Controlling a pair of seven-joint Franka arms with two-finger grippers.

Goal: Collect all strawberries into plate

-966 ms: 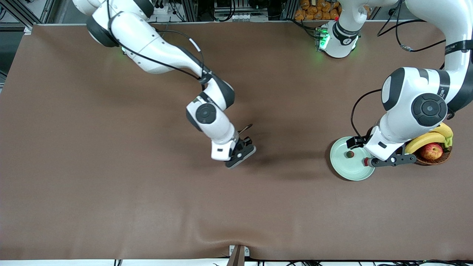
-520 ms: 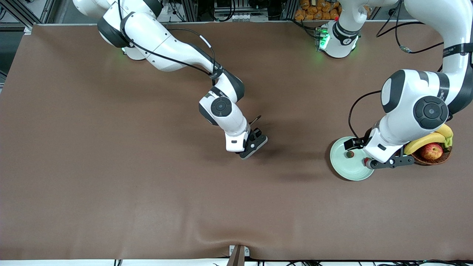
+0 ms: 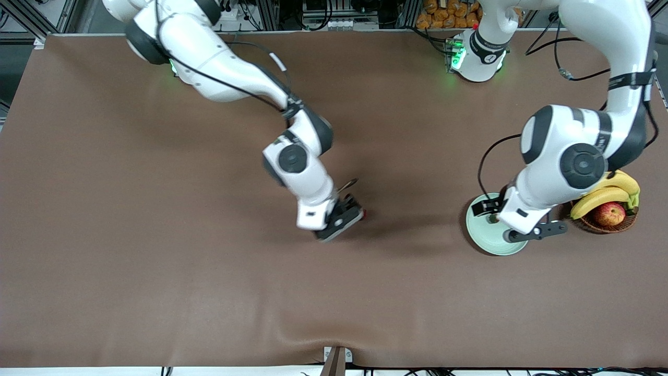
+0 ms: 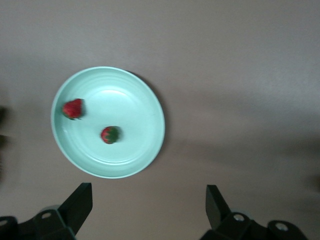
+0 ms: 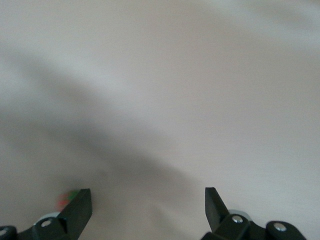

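Observation:
The pale green plate (image 4: 145, 90) (image 3: 477, 232) lies toward the left arm's end of the table. Two strawberries (image 4: 73, 108) (image 4: 110, 134) rest in it. Over the plate's edge nearest the basket hovers my left gripper (image 4: 148, 200) (image 3: 536, 232), open and empty; its hand hides part of the plate in the front view. One more strawberry (image 3: 364, 212) (image 5: 67, 200) lies on the brown table near the middle. My right gripper (image 5: 147, 200) (image 3: 339, 223) is low over the table beside it, open. The berry sits just outside one finger, not between the two.
A brown wicker basket (image 3: 621, 225) with bananas (image 3: 605, 194) and a red-yellow apple (image 3: 609, 213) stands next to the plate at the left arm's end. Brown cloth covers the whole table.
My right gripper has opened, and a strawberry now shows on the table beside it. That arm swung toward the plate and back. My left gripper shifted slightly across the plate, away from the basket.

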